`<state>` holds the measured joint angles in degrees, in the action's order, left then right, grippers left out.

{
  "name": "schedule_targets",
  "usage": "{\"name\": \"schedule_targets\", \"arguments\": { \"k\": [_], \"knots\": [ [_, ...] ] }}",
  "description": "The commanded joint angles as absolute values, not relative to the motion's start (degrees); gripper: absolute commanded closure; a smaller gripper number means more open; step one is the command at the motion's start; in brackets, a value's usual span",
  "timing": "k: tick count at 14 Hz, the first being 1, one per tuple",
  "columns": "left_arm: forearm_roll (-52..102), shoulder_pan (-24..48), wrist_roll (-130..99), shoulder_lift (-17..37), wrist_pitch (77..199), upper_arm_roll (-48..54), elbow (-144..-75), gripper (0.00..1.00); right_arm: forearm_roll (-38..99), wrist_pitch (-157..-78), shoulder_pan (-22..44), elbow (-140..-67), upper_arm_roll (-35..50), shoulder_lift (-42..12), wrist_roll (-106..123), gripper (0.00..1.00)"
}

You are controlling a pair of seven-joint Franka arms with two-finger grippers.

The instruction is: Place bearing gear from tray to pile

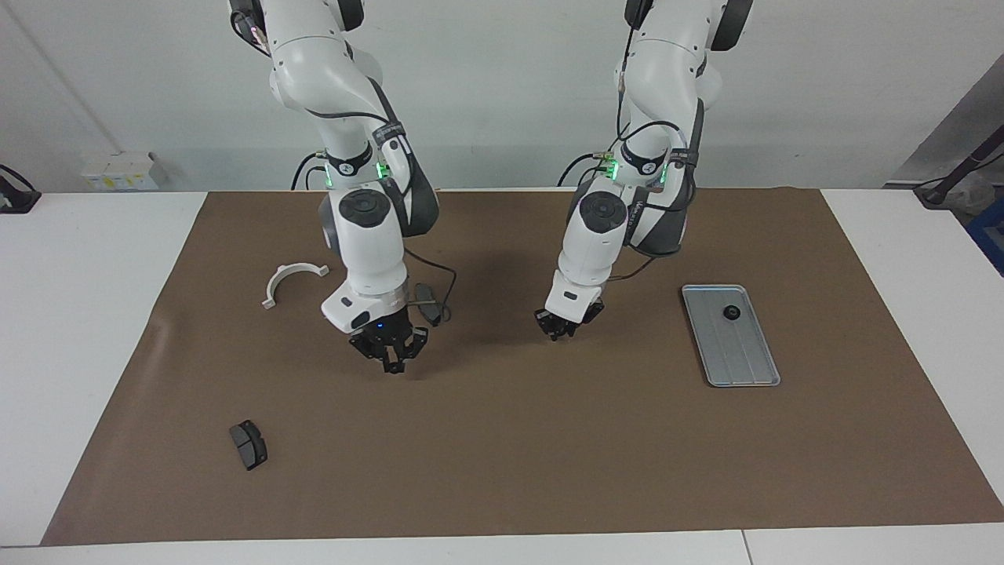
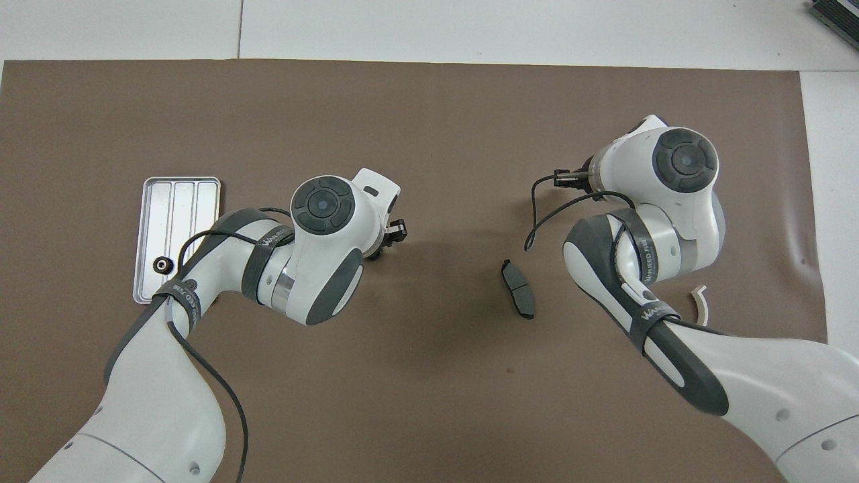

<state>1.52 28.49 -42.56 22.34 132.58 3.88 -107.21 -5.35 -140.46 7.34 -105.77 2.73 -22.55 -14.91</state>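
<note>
Left gripper (image 1: 562,330) over mat, bearing gear (image 1: 730,313) on tray (image 1: 741,365)

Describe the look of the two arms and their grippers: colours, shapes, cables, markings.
Both arms have glossy white rounded shells with dark grey joint bands and round dark grey caps at the wrists. Black cables run along the outside, strapped on with dark bands bearing white lettering. Green lights glow at the bases. The left gripper and the right gripper are small, black and two-fingered on white wrist blocks; a black cable loops out by the right one.
</note>
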Motion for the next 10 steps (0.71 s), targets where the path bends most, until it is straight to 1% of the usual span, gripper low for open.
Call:
{"name": "schedule_targets", "arguments": {
  "k": [1, 3, 4, 5, 6, 7, 8, 10],
  "knots": [
    [1.9, 28.7, -41.7, 20.3, 132.7, 2.9, -108.5, 0.00, -2.6, -141.9, 4.0, -103.5, 3.8, -25.6, -10.1, 1.00],
    [1.8, 25.3, -41.6, 20.0, 130.6, 2.9, -106.2, 0.00, -2.5, -143.0, 4.0, -100.7, 3.9, -28.9, -10.2, 1.00],
    [1.8, 23.5, -40.4, 19.2, 128.3, 3.0, -105.1, 0.00, -2.4, -143.9, 4.0, -100.1, 4.0, -29.4, -10.3, 1.00],
    [1.9, 21.4, -37.1, 17.9, 126.6, 2.9, -104.9, 0.00, -1.3, -144.0, 4.1, -99.8, 4.0, -29.7, -10.1, 0.82],
    [1.9, 18.7, -33.5, 16.8, 125.3, 3.0, -105.0, 0.00, -0.7, -144.1, 4.3, -99.8, 4.0, -29.7, -10.0, 0.49],
    [2.8, 16.5, -29.9, 15.7, 123.5, 3.0, -105.1, 0.00, -0.5, -144.1, 4.7, -99.9, 4.0, -29.7, -10.3, 0.38],
    [3.8, 14.0, -24.7, 14.8, 121.7, 2.9, -105.1, 0.00, -0.5, -144.1, 5.1, -100.0, 4.0, -29.7, -10.5, 0.31],
    [4.0, 9.7, -13.6, 13.6, 118.8, 2.8, -105.9, 0.00, -0.5, -143.1, 5.6, -100.1, 4.1, -28.5, -10.7, 0.09]
  ]
}}
